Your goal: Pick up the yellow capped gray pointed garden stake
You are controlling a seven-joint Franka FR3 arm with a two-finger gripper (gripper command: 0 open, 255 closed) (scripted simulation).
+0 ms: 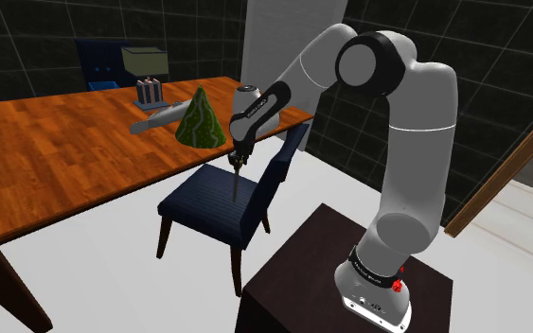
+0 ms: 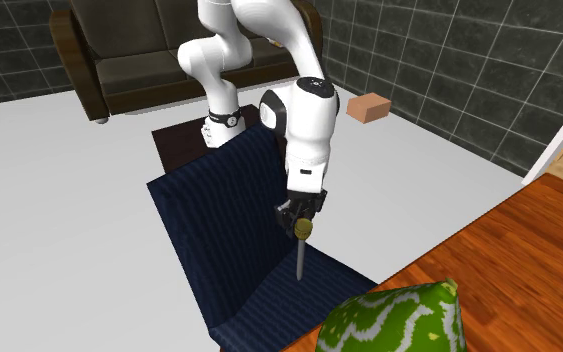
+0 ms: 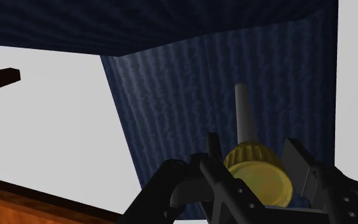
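My black gripper (image 1: 241, 157) hangs over the dark blue chair, shut on the garden stake. The stake (image 2: 300, 255) has a round yellow cap and a thin grey shaft that points straight down at the chair seat (image 2: 234, 235). In the wrist view the yellow cap (image 3: 260, 177) sits clasped between the two fingers (image 3: 213, 159), and the grey shaft (image 3: 243, 118) runs away from them over the blue fabric. From the shoulder view the stake (image 1: 236, 182) ends just above the seat (image 1: 207, 203); I cannot tell whether the tip touches it.
The wooden table (image 1: 56, 151) lies beside the chair, bearing a green patterned cone (image 1: 199, 119), a grey object (image 1: 157, 120) and a small rack (image 1: 150, 92). The stand (image 1: 311, 274) is behind the chair. A dark sofa (image 2: 149, 60) and a brown box (image 2: 372, 108) stand farther off on the white floor.
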